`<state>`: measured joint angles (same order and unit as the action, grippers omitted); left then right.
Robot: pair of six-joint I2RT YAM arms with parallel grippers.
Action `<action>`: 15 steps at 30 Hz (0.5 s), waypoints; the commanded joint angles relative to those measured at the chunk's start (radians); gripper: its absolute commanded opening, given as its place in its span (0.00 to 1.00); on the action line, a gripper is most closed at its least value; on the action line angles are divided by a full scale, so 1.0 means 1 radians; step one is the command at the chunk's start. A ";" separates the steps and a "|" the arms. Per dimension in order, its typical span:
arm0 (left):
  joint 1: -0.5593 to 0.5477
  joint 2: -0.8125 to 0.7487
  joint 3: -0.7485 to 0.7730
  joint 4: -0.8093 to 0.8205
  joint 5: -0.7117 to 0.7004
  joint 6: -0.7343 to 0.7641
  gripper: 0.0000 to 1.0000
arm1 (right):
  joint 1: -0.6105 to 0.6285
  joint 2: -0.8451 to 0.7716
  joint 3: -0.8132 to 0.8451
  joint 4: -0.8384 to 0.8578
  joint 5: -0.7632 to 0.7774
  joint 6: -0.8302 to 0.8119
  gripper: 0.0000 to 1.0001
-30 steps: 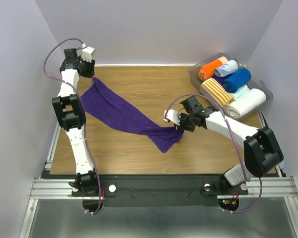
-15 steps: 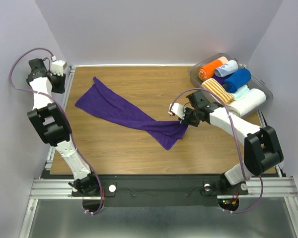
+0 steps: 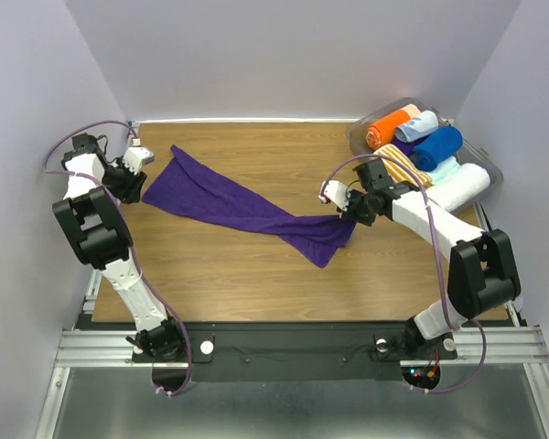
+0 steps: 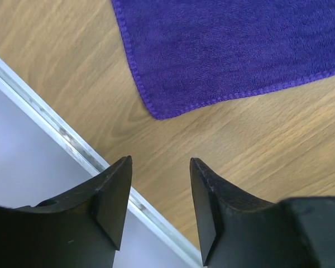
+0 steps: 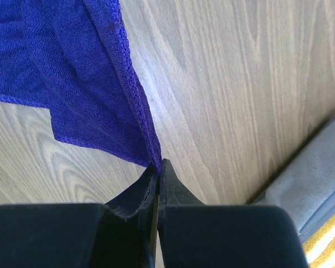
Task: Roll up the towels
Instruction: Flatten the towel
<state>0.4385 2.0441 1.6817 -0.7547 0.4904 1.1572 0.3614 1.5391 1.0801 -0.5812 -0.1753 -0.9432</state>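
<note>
A dark purple towel [image 3: 238, 206] lies flat in a long diagonal strip across the wooden table. My right gripper [image 3: 348, 217] is shut on its right end; in the right wrist view the jaws [image 5: 159, 163] pinch the hem of the towel [image 5: 72, 72] just above the wood. My left gripper [image 3: 130, 186] hangs open and empty at the table's left edge, a little short of the towel's left corner [image 4: 156, 114]. Its fingertips [image 4: 123, 167] straddle bare wood and the edge rail. A royal blue towel [image 3: 437, 146] lies rolled in the bin.
A clear plastic bin [image 3: 357, 139] at the back right holds orange [image 3: 385, 128], pale blue [image 3: 417, 124], striped [image 3: 401, 169] and white [image 3: 459, 189] rolls. A metal rail [image 4: 61, 131] runs along the table's left edge. Pale walls close in on the left, back and right.
The left arm swung out to the back left corner, then came down by the towel's left corner with its jaws wider. The right gripper dragged the towel's right end further right.
</note>
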 commanded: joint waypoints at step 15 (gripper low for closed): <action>-0.041 0.123 0.076 -0.081 -0.003 0.315 0.59 | 0.001 0.036 0.070 -0.046 0.005 -0.012 0.01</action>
<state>0.4137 2.1468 1.6928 -0.7841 0.4801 1.4132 0.3614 1.5661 1.1103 -0.6060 -0.1749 -0.9440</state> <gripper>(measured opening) 0.582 0.025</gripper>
